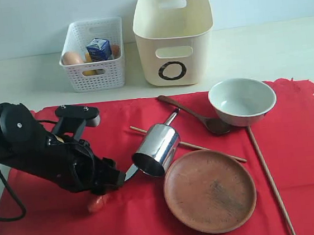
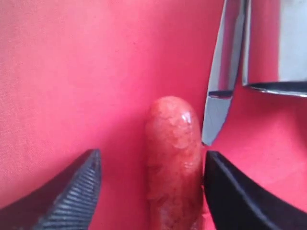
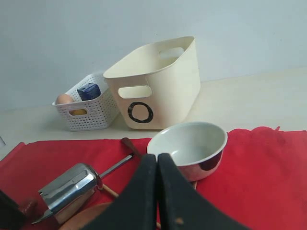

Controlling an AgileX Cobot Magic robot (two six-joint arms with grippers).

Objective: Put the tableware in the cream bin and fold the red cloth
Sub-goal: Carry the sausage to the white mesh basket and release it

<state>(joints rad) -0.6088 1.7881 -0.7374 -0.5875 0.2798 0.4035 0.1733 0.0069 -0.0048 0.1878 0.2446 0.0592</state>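
The red cloth (image 1: 307,152) lies flat under the tableware: a brown plate (image 1: 209,190), a pale bowl (image 1: 242,101), a wooden spoon (image 1: 193,113), a steel cup (image 1: 157,148) on its side, a small knife (image 1: 131,172) and two chopsticks (image 1: 270,178). The cream bin (image 1: 174,37) stands behind the cloth. My left gripper (image 2: 152,154) is open low over the cloth, its fingers either side of a sausage (image 2: 172,158); one finger is next to it, the other stands apart. The knife blade (image 2: 223,72) lies just beyond. My right gripper (image 3: 157,160) is shut on nothing, facing the bowl (image 3: 189,146).
A white perforated basket (image 1: 92,54) with a milk carton, an egg and other food stands left of the cream bin. The cup (image 2: 278,43) lies close beside the knife. The right arm does not show in the exterior view.
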